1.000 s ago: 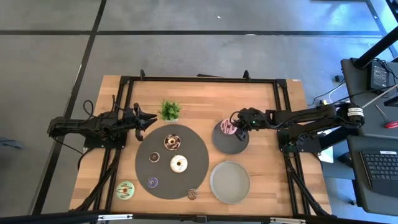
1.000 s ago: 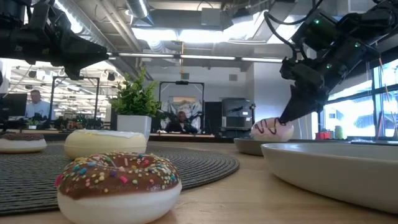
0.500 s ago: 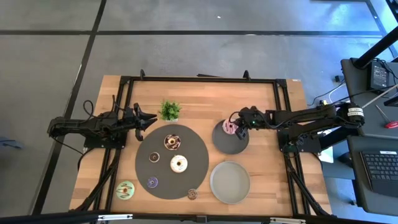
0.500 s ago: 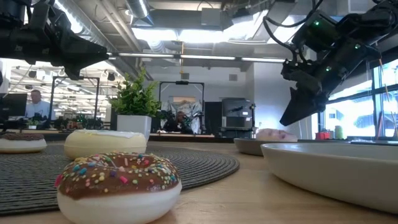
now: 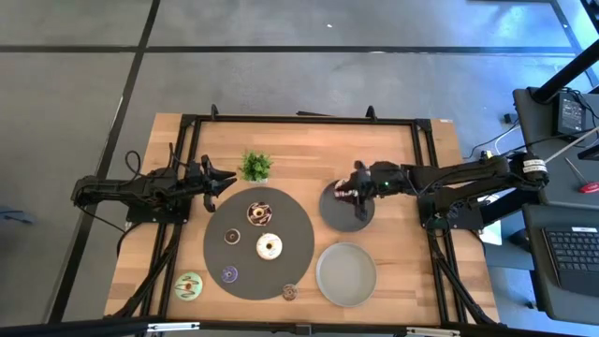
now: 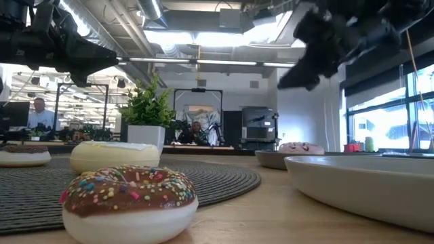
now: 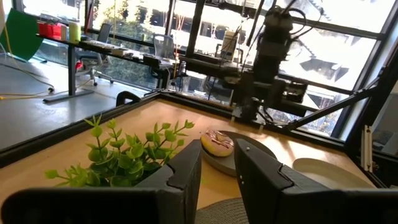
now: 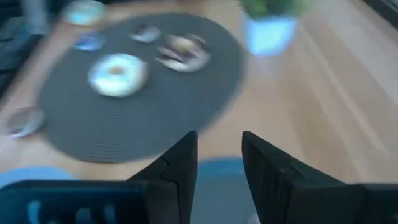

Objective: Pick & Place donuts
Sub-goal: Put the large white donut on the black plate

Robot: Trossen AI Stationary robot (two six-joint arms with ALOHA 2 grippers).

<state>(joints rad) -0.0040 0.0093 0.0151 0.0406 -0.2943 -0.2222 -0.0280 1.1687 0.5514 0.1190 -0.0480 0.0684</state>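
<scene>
Since the earlier frame, we see the right gripper (image 5: 353, 191) lifted off the pink donut (image 6: 301, 147), now on the plate (image 5: 329, 212); fingers part-open, empty. Most remaining donuts lie on the mat (image 5: 298, 245), nearer the left gripper (image 5: 225, 179), also part-open, empty.

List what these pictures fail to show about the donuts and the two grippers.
- Pink donut on the far plate: in the high view the right gripper covers part of it; in the low view the plate's rim hides its base.
- Small donuts on the mat: too small in the high view for the icing to be read.
- Right wrist view: blurred.
- Left gripper: finger gap not visible in the low view.
</scene>
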